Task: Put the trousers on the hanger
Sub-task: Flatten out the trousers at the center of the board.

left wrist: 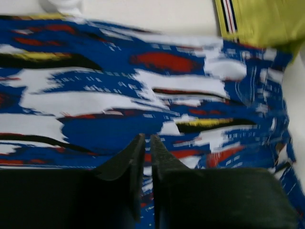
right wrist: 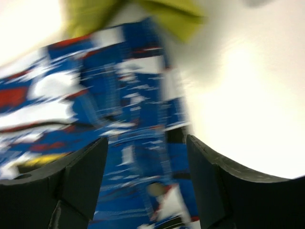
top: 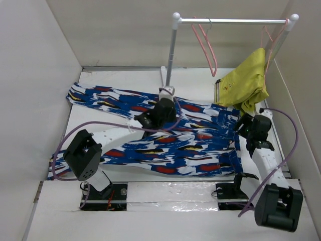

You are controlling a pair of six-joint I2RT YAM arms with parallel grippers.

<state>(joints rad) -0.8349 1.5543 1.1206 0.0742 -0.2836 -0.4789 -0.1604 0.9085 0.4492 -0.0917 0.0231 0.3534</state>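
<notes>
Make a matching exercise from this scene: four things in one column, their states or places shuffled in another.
1. bright blue patterned fabric trousers
2. thin pink triangular hanger
3. left pincer
4. right pincer

A. open
B. hanging bare on the metal rail
C. shut
D. spread flat on the white table

Pairs: 1-D, 2-B, 3-C, 4-A.

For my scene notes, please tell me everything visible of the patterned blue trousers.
The trousers look like thin fabric, bright blue with white, red, yellow and black splashes. They lie flat on the white table, legs stretched leftward, waist on the right beside the yellow-green garment. The shut left gripper and open right gripper hang above them.
</notes>
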